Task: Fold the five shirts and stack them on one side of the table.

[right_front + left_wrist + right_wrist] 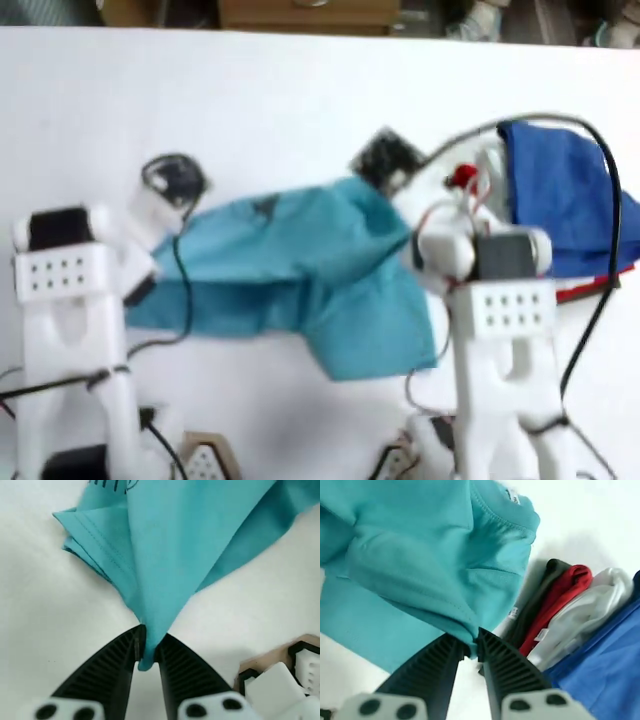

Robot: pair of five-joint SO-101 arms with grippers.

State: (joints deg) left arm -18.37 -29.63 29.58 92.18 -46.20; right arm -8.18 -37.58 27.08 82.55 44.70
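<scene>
Gripping a teal shirt (300, 260) at two points, a pair of white robot arms (75, 290) hold the garment spread across the middle of the desk (250, 100). The left gripper (147, 652) has its black ribbed fingers clamped on a gathered point of the fabric, with a stitched hem bunched just beyond. The right gripper (472, 647) pinches a fold of the cloth close to the collar in the same way. Between them the shirt sags onto the desk, one flap spilling toward the near edge. By the desk's right edge lies a pile with a blue shirt (560, 200) on top and the folded edges of a white shirt (585, 615), a red shirt (565, 592) and a dark shirt (540, 600) showing under it, just beside the teal collar.
</scene>
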